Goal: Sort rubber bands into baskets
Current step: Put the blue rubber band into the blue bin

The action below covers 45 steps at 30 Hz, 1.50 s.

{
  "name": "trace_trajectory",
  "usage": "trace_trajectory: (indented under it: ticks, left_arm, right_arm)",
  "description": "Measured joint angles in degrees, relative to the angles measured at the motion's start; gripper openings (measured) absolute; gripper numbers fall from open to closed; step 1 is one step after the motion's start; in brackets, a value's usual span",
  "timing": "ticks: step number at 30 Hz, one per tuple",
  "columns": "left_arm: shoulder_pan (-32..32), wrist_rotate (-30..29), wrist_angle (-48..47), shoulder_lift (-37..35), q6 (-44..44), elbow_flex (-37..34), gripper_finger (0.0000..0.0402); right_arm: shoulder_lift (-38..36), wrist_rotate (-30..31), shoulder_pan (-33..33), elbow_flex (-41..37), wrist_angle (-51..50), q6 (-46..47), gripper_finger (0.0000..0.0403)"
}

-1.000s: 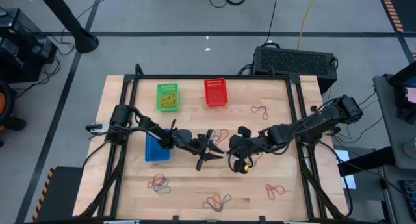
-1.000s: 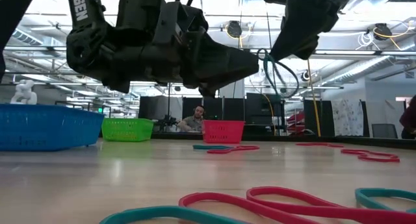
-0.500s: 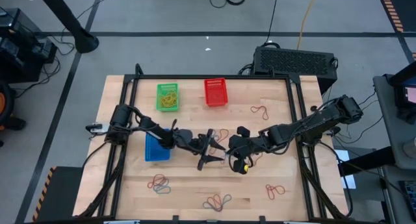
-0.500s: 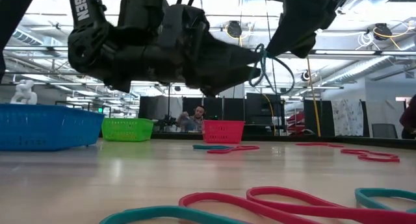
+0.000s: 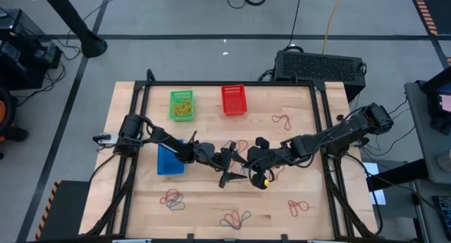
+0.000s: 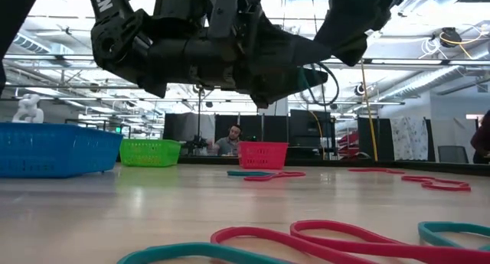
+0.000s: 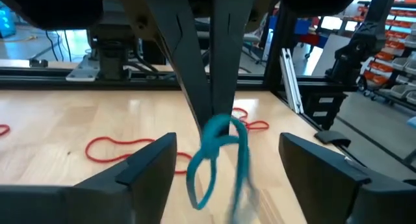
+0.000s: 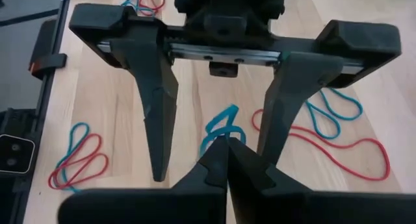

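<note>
Mid-table, the right gripper (image 8: 226, 160) is pinched tight on a thin, floppy blue rubber loop (image 7: 218, 156) dangling between the left gripper (image 8: 218, 120)'s wide-open fingers, at four o'clock from the blue plastic mesh basket (image 5: 168, 160); featherlight and stretchy, it seems best nipped at its hanging lower bend.

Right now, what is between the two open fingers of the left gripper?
In the left wrist view, the right gripper, shut on a blue rubber band, sits between the left gripper fingers, above the table.

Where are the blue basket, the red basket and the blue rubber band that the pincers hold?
blue basket (image 6: 46, 149), low view, front wall.
red basket (image 5: 234, 101), high view, middle.
blue rubber band (image 7: 218, 152), left wrist view, hanging loop.
</note>
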Motion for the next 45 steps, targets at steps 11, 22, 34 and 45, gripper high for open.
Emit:
trace_trajectory:
  ticks: [11, 22, 34, 45]
  left_arm:
    - [0.00, -1.55, -0.35, 0.00, -0.01, 0.02, 0.0068]
    - [0.00, -1.57, -1.14, -0.27, -0.20, -0.05, 0.0004]
    - [-0.38, -3.94, -42.96, -19.29, -0.23, -0.37, 0.0003]
    - [-3.79, -19.09, -103.55, -42.20, -23.00, -0.37, 0.0002]
  right_arm:
    - [0.00, 0.00, 0.00, 0.00, -0.28, -0.20, 0.0000]
    - [0.00, 0.09, -0.65, 0.00, -0.58, -3.30, 0.0039]
    - [-0.01, 0.34, -1.27, 0.00, -5.04, -7.11, 0.0109]
    - [1.28, 3.48, -1.29, -0.01, -0.14, -13.67, 0.0110]
